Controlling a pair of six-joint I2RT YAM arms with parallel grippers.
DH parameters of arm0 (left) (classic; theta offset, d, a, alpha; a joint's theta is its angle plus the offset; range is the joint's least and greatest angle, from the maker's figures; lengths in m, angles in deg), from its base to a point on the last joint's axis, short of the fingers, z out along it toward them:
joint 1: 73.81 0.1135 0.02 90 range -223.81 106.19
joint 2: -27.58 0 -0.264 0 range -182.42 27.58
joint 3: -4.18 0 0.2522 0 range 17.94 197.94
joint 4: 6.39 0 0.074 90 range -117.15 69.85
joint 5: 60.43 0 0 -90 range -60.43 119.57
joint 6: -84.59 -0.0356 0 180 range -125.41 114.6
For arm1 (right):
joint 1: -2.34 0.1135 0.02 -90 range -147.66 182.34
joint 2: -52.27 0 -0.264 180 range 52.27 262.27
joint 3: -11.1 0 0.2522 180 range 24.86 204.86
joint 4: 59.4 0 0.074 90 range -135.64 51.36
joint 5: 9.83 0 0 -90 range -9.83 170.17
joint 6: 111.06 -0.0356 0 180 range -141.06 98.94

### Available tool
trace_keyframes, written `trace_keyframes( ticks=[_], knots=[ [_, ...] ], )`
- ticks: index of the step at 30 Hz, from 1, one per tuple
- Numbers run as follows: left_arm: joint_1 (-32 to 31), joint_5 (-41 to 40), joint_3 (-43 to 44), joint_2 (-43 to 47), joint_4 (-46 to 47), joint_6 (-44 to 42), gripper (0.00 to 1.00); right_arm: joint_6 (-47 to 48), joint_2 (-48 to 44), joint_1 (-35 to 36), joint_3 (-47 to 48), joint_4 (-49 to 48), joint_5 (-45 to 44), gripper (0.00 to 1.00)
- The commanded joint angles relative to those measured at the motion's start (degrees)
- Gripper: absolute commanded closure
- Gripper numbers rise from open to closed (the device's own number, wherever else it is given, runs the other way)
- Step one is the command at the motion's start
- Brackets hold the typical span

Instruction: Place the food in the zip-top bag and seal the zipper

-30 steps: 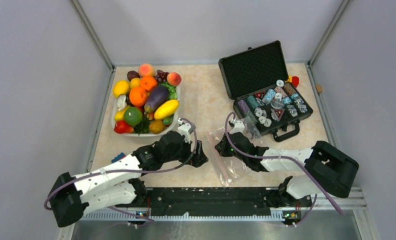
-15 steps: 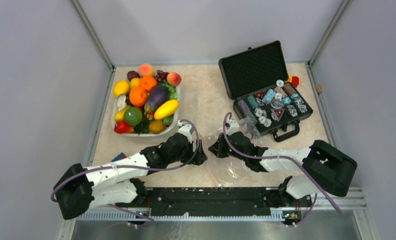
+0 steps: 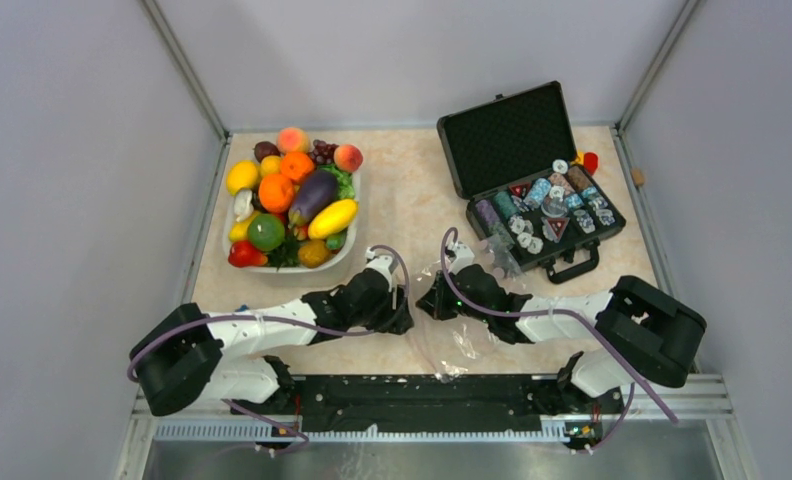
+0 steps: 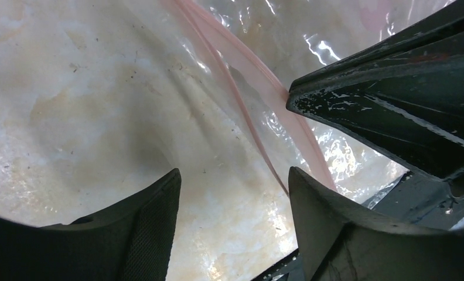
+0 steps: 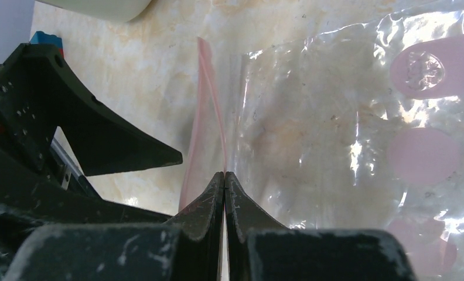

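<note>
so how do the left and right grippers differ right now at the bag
The left gripper is open, its fingers apart with nothing clamped; the right gripper is shut. The right gripper pinches the pink strip of the bag, while the left gripper only has that strip running toward its gap. Both are black, and they meet nose to nose at the bag's mouth.
</note>
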Motion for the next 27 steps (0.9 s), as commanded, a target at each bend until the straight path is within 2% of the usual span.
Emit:
trace_keyframes(
  ticks=[1,3,9,12,16,19,21,27],
  knots=[
    [-0.2,0.5,3.0,-1.9,1.3,-0.2,0.36,0.7,0.4,-0.2,0.4,-1.7,-0.8,1.00],
    [-0.3,0.3,3.3,-2.6,0.7,-0.5,0.41,0.6,0.4,-0.2,0.3,-2.0,-0.8,1.00],
    [-0.3,1.6,3.4,-3.4,2.9,-2.1,0.66,1.3,0.6,-0.2,0.7,-2.1,0.9,1.00],
    [-0.3,4.7,1.8,-3.8,8.6,-1.8,0.78,1.4,0.6,0.1,0.9,-2.3,1.1,1.00],
    [-0.3,5.1,1.3,-4.4,10.5,-1.3,0.86,1.6,0.7,0.7,1.1,-1.3,1.1,1.00],
    [-0.3,4.6,1.1,-4.5,10.5,-1.2,0.97,1.2,0.7,0.8,0.8,-1.6,1.1,1.00],
    [-0.3,3.7,1.1,-4.1,10.1,-1.2,1.00,0.8,0.5,0.9,0.7,-1.7,1.1,1.00],
    [-0.2,0.1,1.4,-2.8,8.3,-1.8,1.00,0.5,-0.6,1.4,0.9,-0.2,1.1,0.99]
  ],
)
